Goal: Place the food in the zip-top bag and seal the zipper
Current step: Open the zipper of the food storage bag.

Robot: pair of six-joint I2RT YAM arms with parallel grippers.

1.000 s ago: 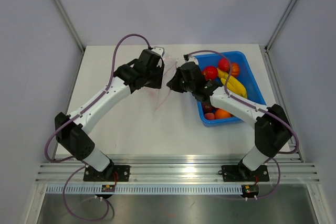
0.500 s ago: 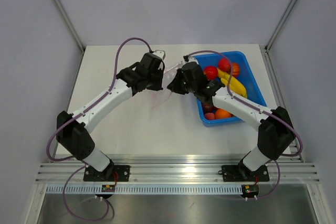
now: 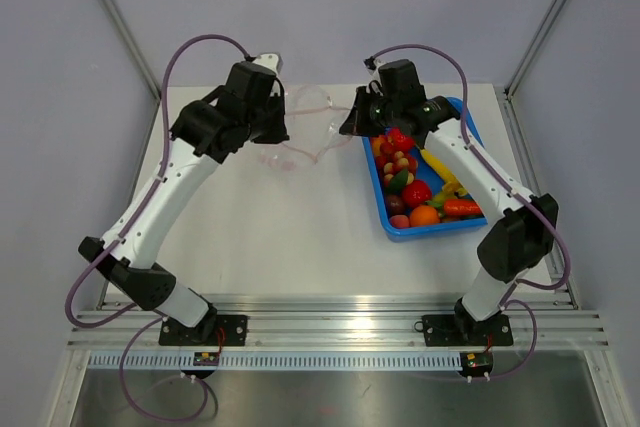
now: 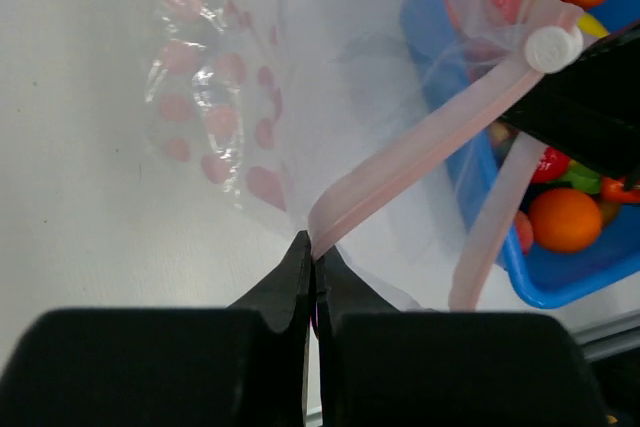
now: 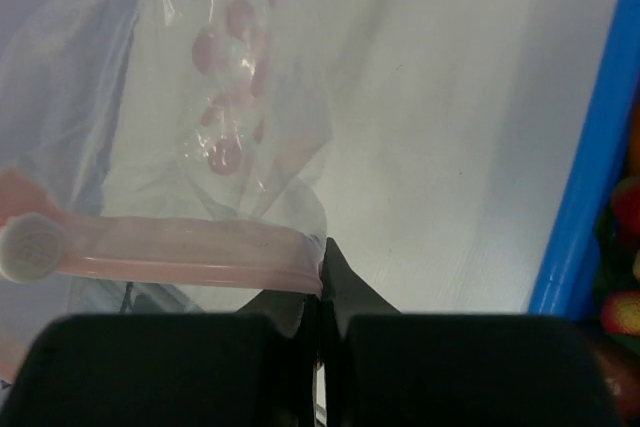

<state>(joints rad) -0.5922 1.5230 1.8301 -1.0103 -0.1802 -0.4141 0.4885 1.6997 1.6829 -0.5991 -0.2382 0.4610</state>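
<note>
Two pinches hold the zipper, left gripper and right gripper, near the desk's far edge; thin strip may slip, collapsing the zip-top bag.

**Desk:** What is surrounding the white table?

**Photographer:** Pale lilac-grey walls are closing it in on three sides, with slanting metal posts rising at the far corners.

**Desk:** And at the near edge?

**Photographer:** Ribbed aluminium rails are running across, a dull steel sheet lying below. Soft, even light is falling everywhere.
</note>
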